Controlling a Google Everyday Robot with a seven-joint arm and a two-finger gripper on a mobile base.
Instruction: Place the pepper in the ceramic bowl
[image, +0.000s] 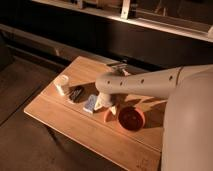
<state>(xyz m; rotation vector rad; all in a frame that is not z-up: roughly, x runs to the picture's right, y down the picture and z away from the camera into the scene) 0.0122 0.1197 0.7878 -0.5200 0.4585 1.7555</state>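
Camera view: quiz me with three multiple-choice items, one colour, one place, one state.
1. The ceramic bowl is A) red-orange B) green C) blue.
2. The gripper is A) inside the bowl B) by the pepper, next to the blue-white block C) raised high above everything.
3. The pepper A) sits in the bowl B) lies on the table outside it C) hangs in the gripper.
A: rim and inside look red. B: it hangs low just above the pepper. B: it rests on wood beside the bowl.

A small, curved red-orange pepper (109, 116) lies flat at lower centre of the frame, just under the gripper (104, 102). Just right of it sits 1 round, shallow red-orange ceramic bowl (131, 118), upright, with a darker red inside.
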